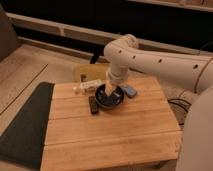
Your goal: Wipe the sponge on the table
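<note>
On the table (110,135), just right of the black bowl (107,104): the sponge (130,91), lying flat. Over the bowl, beside the sponge: the gripper (111,91), grip state impossible to tell.

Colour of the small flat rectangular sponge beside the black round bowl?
Blue-grey sponge, camera view. End effector sits over the black round bowl.
</note>
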You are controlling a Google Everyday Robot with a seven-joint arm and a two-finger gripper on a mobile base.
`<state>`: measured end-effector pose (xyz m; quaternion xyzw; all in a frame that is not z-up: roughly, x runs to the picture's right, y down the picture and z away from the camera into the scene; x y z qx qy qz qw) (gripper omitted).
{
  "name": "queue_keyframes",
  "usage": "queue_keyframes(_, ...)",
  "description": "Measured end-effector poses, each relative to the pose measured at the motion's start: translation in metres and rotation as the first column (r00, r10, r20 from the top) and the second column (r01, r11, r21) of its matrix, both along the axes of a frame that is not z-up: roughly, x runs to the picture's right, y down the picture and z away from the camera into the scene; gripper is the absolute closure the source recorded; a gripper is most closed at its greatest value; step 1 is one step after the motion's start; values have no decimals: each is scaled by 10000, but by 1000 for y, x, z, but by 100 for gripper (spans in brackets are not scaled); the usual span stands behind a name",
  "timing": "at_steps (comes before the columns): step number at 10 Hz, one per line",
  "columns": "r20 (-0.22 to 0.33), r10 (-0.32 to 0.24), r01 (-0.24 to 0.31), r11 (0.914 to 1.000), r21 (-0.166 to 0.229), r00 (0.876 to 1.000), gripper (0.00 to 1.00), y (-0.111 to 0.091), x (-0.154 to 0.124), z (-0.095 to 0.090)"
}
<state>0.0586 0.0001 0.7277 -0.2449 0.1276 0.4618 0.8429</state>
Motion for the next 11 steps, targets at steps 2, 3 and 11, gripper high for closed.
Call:
queue_keyframes(2,-591,-564,544,9979,-342,9967,35,13,23,13)
queue_keyframes(3,-1018,-921,862,9944,-612,9905,35,21,47,24)
queue_keyframes(11,-1010,-232,315,9962,815,9946,35,-42,181,83)
